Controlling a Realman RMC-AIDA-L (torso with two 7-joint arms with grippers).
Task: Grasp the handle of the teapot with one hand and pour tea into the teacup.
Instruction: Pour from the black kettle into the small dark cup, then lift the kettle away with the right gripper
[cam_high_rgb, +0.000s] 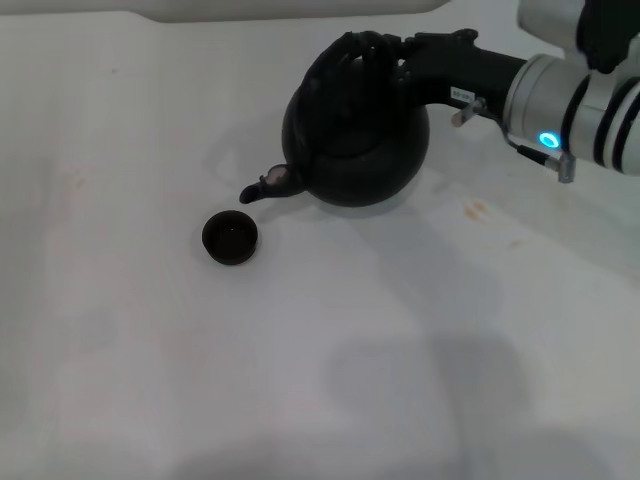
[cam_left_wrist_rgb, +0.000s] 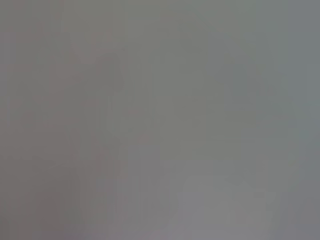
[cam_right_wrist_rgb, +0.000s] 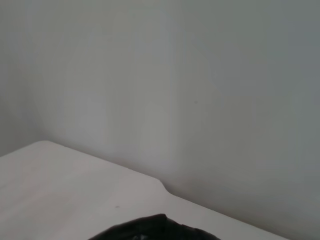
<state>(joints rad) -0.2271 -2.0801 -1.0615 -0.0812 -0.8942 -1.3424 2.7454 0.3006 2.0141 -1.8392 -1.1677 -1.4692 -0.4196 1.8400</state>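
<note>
Nearest in the head view, on the white table (cam_high_rgb: 150, 380), sits the tiny round, dark handleless teacup (cam_high_rgb: 230, 237), upright and on its own. Just beyond it and slightly to the right stands the large round, matte black teapot (cam_high_rgb: 360, 150), its short spout (cam_high_rgb: 265, 186) pointing toward the teacup and ending close above the cup's far rim without touching it. Over the teapot's top arches the thick, rough-textured dark handle (cam_high_rgb: 335, 65). The right gripper (cam_high_rgb: 385, 55), black and reaching in from the right on a white and silver arm, is at the handle's crest, its fingers wrapped around the hoop and closed on it. The right wrist view shows only a dark edge of the teapot against the table and a pale wall (cam_right_wrist_rgb: 200, 75).
</note>
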